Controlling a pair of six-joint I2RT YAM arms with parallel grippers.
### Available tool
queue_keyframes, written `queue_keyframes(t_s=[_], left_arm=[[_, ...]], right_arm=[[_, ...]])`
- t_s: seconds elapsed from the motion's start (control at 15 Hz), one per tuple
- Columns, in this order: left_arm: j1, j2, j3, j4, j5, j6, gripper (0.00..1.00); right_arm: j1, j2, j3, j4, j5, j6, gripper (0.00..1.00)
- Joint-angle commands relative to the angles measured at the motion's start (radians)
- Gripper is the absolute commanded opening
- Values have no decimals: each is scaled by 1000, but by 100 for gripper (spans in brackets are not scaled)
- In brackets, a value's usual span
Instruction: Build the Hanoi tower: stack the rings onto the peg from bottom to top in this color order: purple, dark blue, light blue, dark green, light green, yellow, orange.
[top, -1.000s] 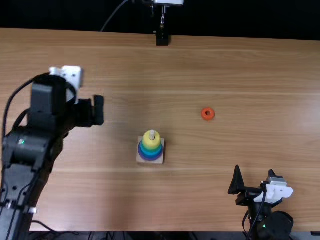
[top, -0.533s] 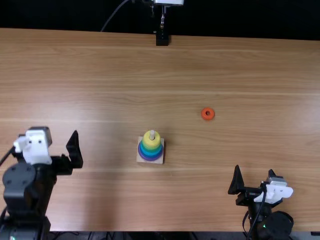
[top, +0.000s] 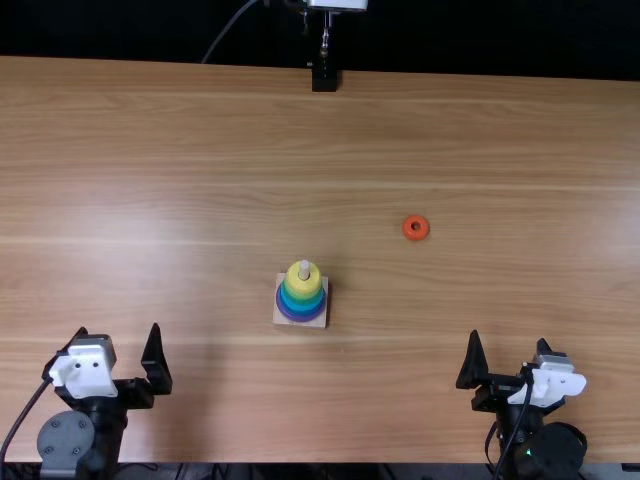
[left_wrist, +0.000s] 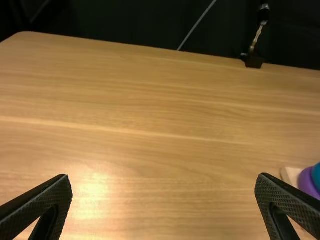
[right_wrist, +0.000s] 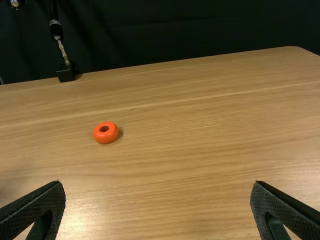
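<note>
orange ring (top: 416, 236), right of centre in the top view, apparently alone awaits stacking above the seated yellow ring (top: 303, 288), left tool (top: 119, 328) and right tool (top: 508, 337) spread wide.

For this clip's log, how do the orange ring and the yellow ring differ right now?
The orange ring lies flat on the table; the yellow ring sits on the peg, atop the stack.
The orange ring's hole is empty, while the peg's tip fills the yellow ring's.
The orange ring is smaller than the yellow ring.
Both are round, and neither is held.
</note>
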Motion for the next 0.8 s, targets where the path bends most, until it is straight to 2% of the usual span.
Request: queue_keyframes(t_s=[0.0,0.4,0.73], left_arm=[[-9,-49,-46,3,4,9,100],[-13,-132,-145,-4,5,8,100],[-16,-133,-207,-4,5,8,100]], right_arm=[[-12,-13,-70,-53,-2,-1,100],[-10,-13,-70,-53,-2,-1,100],[-10,-13,-68,-55,-2,-1,100]])
